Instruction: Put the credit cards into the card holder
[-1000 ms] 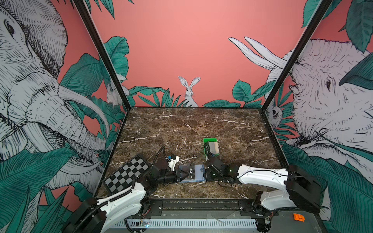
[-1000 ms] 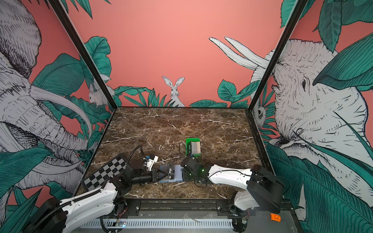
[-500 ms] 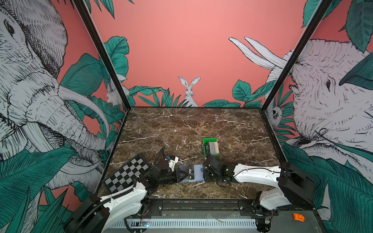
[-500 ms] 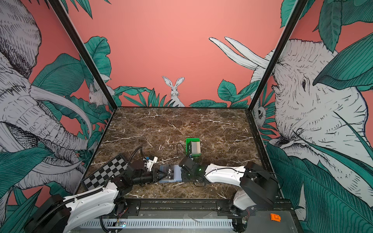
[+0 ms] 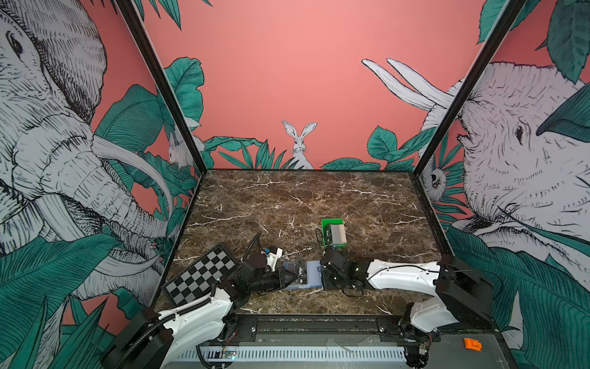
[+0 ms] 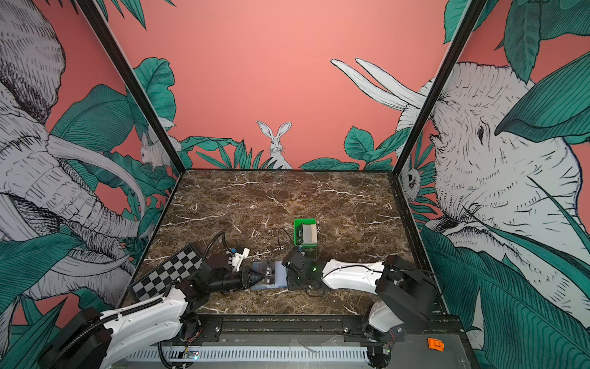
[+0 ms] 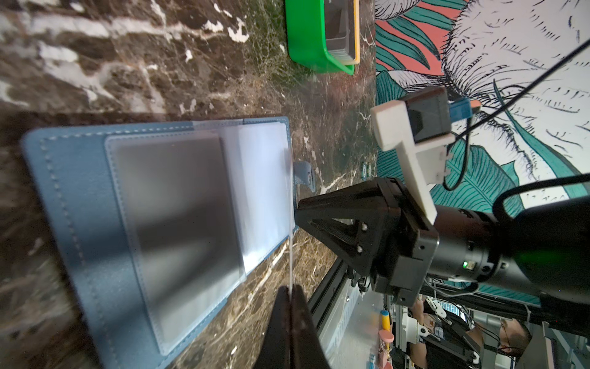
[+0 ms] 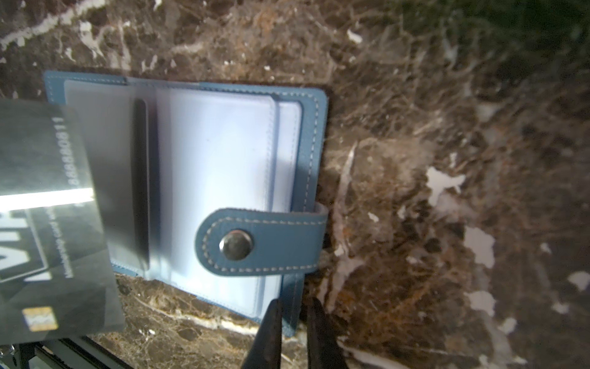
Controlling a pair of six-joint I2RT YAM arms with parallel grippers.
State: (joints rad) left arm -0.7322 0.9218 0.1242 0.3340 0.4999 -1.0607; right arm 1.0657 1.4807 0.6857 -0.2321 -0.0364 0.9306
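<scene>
Mural walls of elephants and leaves close the brown marble table on three sides. We see most of its surface bare, from the middle to the back edge and along the right edge.

The left arm and right arm lie low along the front edge and meet near its middle. At the front left corner lies a checkered board, just beside the left arm. A green tray sits near the middle of the surface, behind the right gripper and apart from it, with a stack of cards inside.

The holder lies open and flat near the front edge, between the two grippers, clear pockets up. The left gripper is closed tight on a black VIP card, which it holds over the holder's left half. In the left wrist view we see that card edge-on between the fingers.

The right gripper is at the holder's right edge. Its fingers stand a narrow gap apart with the blue cover's rim between them, and we cannot tell whether they pinch it. The snap tab is folded inward over the right pockets.
</scene>
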